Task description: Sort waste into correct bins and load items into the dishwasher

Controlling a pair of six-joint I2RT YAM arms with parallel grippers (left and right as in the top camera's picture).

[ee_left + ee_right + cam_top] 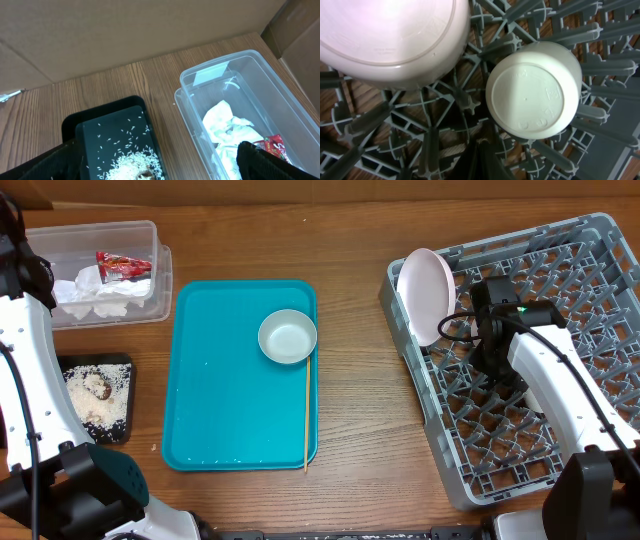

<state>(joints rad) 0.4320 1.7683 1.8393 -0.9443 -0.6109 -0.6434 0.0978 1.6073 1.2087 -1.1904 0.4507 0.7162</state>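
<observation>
The clear tub (pixel 150 240) at the back left holds the crumpled napkin (pixel 95 292) and the red wrapper (pixel 123 266); both also show in the left wrist view, napkin (pixel 227 127) and wrapper (pixel 272 146). The black tray (pixel 120 365) holds rice with brown scraps (pixel 97 392). My left gripper (pixel 160 165) is open and empty above the tray and tub. The pink plate (pixel 425 295) stands upright in the grey dish rack (pixel 580 240). A white cup (pixel 530 92) sits upside down on the pegs. My right gripper (pixel 480 150) is shut and empty just beside the cup. The grey-white bowl (pixel 288 337) sits on the teal tray. The small white plate is out of view.
The teal serving tray (pixel 220 400) lies in the middle with a thin wooden stick (pixel 307 410) along its right side. Cardboard walls stand behind the table. My right arm (pixel 550 380) stretches over the rack.
</observation>
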